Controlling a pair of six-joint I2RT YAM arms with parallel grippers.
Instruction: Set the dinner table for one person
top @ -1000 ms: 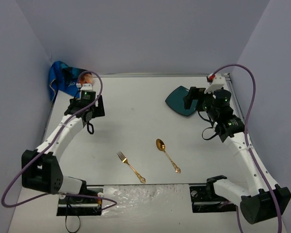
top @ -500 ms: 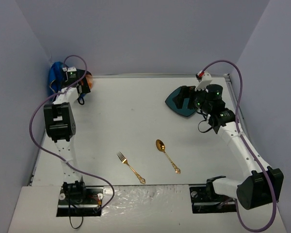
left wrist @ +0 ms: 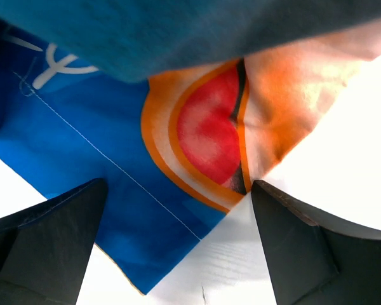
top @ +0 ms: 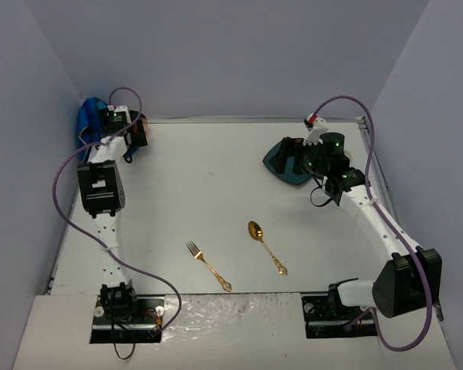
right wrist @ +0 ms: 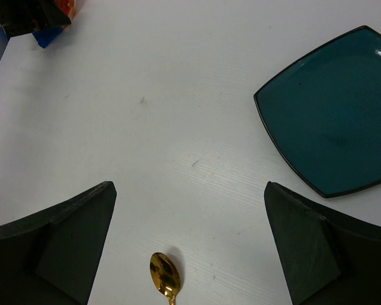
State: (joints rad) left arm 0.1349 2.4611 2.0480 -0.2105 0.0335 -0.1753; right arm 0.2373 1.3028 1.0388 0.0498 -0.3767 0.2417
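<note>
Gaping left jaws over blue placemat [left wrist: 82, 146]

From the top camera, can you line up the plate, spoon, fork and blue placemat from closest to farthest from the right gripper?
From the right gripper:
1. teal plate: right by it, far right side.
2. gold spoon: toward the middle.
3. gold fork: left of the spoon.
4. blue placemat: far-left corner.
</note>
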